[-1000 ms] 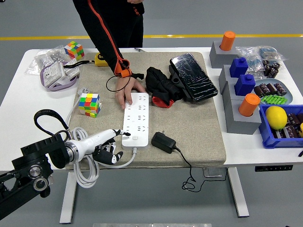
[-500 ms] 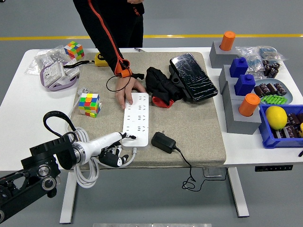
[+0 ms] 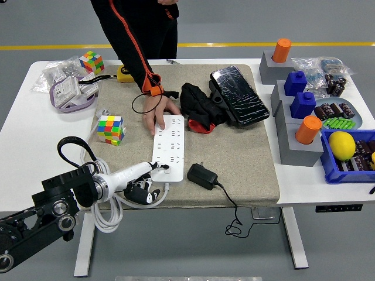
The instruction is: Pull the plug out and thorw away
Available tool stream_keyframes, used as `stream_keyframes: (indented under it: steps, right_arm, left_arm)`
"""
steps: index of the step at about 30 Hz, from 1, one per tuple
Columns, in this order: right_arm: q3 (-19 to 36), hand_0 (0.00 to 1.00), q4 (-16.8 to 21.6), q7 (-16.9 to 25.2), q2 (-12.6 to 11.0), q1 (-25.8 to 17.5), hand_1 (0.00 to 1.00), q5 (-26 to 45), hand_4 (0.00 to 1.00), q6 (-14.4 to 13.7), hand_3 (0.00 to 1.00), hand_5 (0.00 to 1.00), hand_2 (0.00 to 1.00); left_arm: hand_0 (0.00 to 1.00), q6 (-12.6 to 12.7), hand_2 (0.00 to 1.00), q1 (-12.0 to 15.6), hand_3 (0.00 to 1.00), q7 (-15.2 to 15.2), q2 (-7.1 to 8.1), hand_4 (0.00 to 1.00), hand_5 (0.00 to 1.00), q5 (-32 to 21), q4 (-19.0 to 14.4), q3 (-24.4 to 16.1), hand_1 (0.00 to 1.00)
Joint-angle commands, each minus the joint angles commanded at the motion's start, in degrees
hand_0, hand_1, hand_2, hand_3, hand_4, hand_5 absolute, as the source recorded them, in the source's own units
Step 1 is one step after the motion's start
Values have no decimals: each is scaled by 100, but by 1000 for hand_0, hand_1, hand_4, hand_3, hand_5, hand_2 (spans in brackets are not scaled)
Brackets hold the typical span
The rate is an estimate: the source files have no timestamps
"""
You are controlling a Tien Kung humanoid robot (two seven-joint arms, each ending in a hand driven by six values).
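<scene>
Head view, so starting with the bins on the right: the blue bin [image 3: 338, 171] has a yellow lemon [image 3: 342, 144] in it plus some dark bits I can't really identify, and it's cut off by the frame edge. Behind it, a grey dish [image 3: 352, 108] holds small green pieces [image 3: 339, 123] and dark ones.

The black plug adapter [image 3: 202, 175] is already out, lying on the beige mat [image 3: 246, 158] just right of the white power strip [image 3: 169, 145], cord trailing off the near edge. The left hand [image 3: 142, 180] sits at the strip's near-left corner, one finger touching it, the rest loosely curled underneath, holding nothing as far as I can tell. A person's hand [image 3: 157, 112] presses the strip's far end.
</scene>
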Motion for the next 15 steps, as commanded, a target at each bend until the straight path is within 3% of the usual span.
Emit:
stream_keyframes:
  steps: [9, 15]
  right_arm:
    - [24, 658, 2, 7, 14, -6, 696, -3, 998, -5, 671, 491, 704]
    - [34, 658, 8, 13, 24, -2, 696, 11, 998, -15, 671, 490, 704]
  left_arm:
    - [59, -51, 141, 59, 936, 119, 72, 488, 2, -14, -293, -118, 66]
    - [59, -60, 142, 65, 935, 127, 75, 495, 2, -33, -292, -86, 67]
